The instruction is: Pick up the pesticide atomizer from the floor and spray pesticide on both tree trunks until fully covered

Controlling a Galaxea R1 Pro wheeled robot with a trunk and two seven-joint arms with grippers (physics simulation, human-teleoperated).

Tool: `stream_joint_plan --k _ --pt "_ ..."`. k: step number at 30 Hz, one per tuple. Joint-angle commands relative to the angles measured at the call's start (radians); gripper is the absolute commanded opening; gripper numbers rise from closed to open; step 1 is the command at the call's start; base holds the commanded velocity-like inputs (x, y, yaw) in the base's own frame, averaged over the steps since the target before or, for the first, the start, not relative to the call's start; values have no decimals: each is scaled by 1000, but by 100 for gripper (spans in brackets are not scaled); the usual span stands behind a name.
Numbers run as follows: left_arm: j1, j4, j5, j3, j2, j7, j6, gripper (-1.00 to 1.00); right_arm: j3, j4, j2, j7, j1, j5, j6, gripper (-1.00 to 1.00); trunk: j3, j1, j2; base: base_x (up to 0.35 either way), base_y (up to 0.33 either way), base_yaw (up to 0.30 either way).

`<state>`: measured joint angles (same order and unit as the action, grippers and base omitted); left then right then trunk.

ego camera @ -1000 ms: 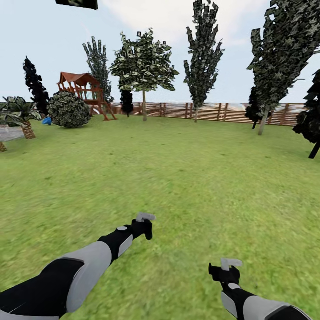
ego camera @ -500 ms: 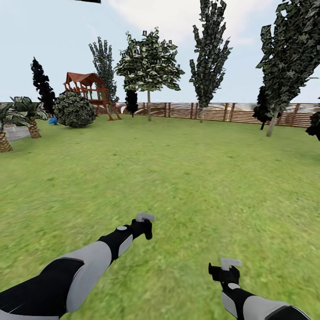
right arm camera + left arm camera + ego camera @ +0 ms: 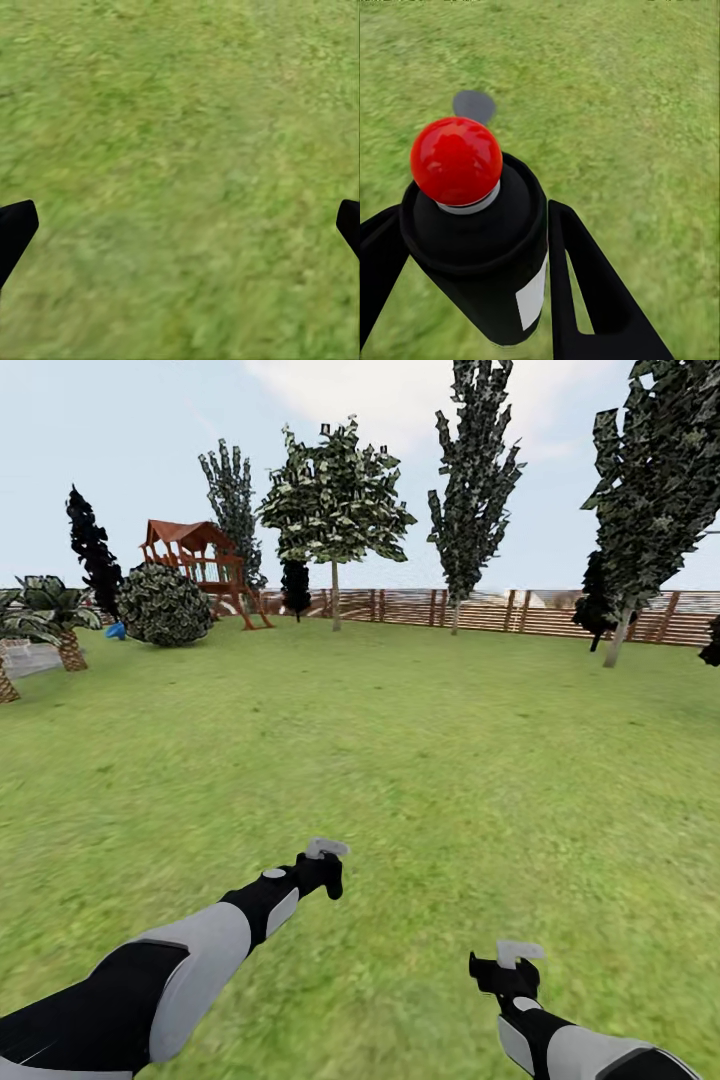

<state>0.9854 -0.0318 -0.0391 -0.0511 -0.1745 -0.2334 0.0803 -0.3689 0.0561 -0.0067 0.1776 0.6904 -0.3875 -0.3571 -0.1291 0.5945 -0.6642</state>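
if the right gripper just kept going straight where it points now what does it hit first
Most likely the lawn. The right wrist view looks along the open jaws of the right gripper onto bare grass, with nothing between them. How far off that grass lies can't be judged from the picture.

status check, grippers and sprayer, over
Left gripper shut on pesticide atomizer. Right gripper open, over lawn. Broad-crowned tree far ahead by fence.

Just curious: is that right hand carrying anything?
No, the right gripper has its fingers spread wide with just grass between them.
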Motion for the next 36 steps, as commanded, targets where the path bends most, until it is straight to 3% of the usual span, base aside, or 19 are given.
stream_joint_plan --k 1,34,36 --pt "1 1 -4 -4 0 0 6 -100 -8 3 1 0 2 -7 -5 100 -2 1 -1 350 0 0" --pt "1 1 -4 -4 0 0 6 -100 -8 3 -3 2 1 -6 -5 100 -7 1 -1 350 0 47" --pt "1 1 -4 -4 0 0 6 -100 -9 2 -16 4 -35 -3 -5 100 -7 1 -1 350 0 1"
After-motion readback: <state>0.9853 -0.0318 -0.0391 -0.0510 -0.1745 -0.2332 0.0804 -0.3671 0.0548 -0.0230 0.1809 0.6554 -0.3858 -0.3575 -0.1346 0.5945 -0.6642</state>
